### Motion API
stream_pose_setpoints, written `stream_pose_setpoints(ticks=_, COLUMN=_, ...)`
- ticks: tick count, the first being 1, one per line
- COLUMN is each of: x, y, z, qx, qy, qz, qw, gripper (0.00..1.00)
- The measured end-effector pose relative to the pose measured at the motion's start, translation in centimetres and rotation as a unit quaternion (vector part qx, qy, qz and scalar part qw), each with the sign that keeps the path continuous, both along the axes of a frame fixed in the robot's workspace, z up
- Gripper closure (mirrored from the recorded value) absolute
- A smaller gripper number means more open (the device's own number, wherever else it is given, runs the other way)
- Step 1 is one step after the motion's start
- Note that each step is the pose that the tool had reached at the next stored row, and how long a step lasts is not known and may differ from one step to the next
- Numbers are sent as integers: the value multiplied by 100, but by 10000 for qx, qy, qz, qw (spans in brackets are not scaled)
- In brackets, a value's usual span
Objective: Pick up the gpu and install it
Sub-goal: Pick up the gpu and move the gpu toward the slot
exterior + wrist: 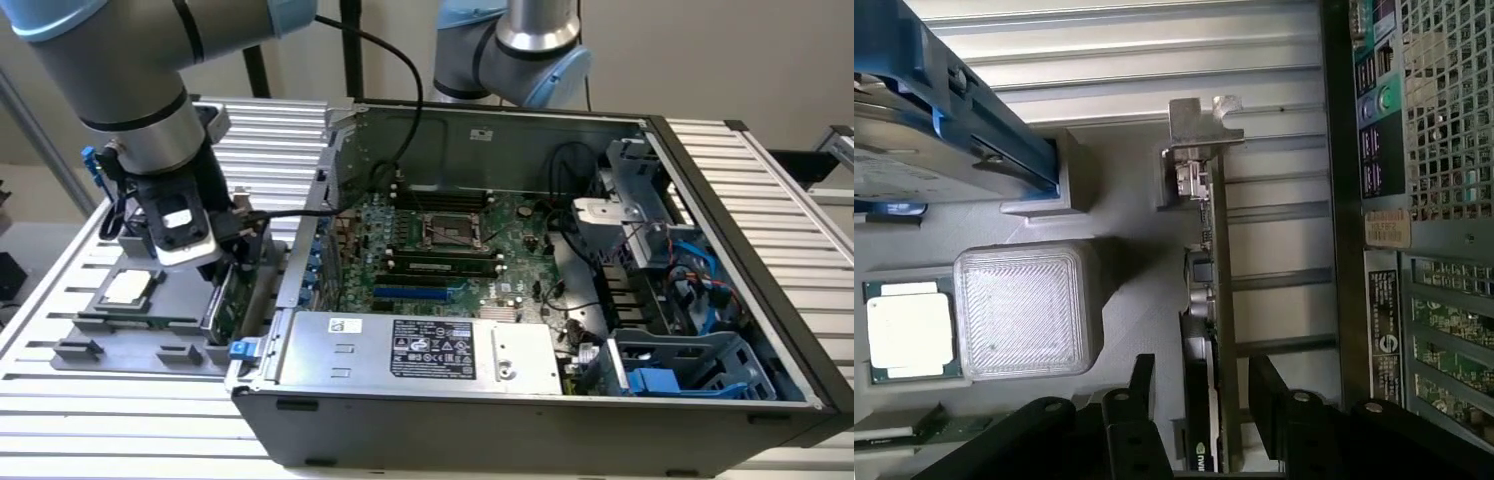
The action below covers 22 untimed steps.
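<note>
While one gpu (1215,290) stands on edge, two jaws straddle it, parted.

My gripper (1206,385) black; gpu (1221,250) green-edged, silver bracket; tray (1134,270) matte grey; hard drive (984,125) blue-framed; worktop (1154,60) silver, ribbed.

A pale beige wall (721,50) stands behind the ribbed aluminium table (787,190), all under soft, even light.

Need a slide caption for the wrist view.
Open gripper straddling the gpu, which stands on edge in the grey parts tray beside the computer case.
</note>
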<state>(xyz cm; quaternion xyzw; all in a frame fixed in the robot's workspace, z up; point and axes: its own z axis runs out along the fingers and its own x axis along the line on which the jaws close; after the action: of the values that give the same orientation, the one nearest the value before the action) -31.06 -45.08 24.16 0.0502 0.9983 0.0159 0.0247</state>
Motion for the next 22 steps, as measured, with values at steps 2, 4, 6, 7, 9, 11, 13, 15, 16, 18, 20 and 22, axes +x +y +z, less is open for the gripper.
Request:
stream_pose_setpoints(ticks=2, x=0, y=1, z=-1, qx=0, qy=0, qz=-12, qw=10000, gripper=0)
stream_pose_setpoints(ticks=4, x=0, y=5, z=-3, qx=2, qy=-2, qz=-16, qw=10000, gripper=0)
stream_pose_setpoints(ticks=6, x=0, y=9, z=-3, qx=1, qy=-4, qz=-16, qw=10000, gripper=0)
stream_pose_setpoints(ticks=7, x=0, y=10, z=-2, qx=1, qy=-6, qz=-15, qw=10000, gripper=0)
stream_pose_setpoints(ticks=9, x=-2, y=13, z=-3, qx=1, qy=-9, qz=-16, qw=10000, gripper=0)
stream_pose_setpoints(ticks=11, x=-4, y=22, z=-5, qx=1, qy=-13, qz=-16, qw=10000, gripper=0)
stream_pose_setpoints(ticks=13, x=-13, y=33, z=-10, qx=1, qy=-17, qz=-16, qw=10000, gripper=0)
stream_pose_setpoints(ticks=15, x=-20, y=36, z=-12, qx=-1, qy=-16, qz=-16, qw=10000, gripper=0)
stream_pose_setpoints(ticks=16, x=-20, y=36, z=-16, qx=-3, qy=-17, qz=-15, qw=10000, gripper=0)
stream_pose_setpoints(ticks=18, x=-20, y=37, z=-21, qx=-9, qy=-18, qz=-15, qw=10000, gripper=100)
stream_pose_setpoints(ticks=20, x=-21, y=37, z=-22, qx=-15, qy=-18, qz=-16, qw=10000, gripper=100)
stream_pose_setpoints(ticks=22, x=-20, y=37, z=-23, qx=-17, qy=-18, qz=-15, qw=10000, gripper=100)
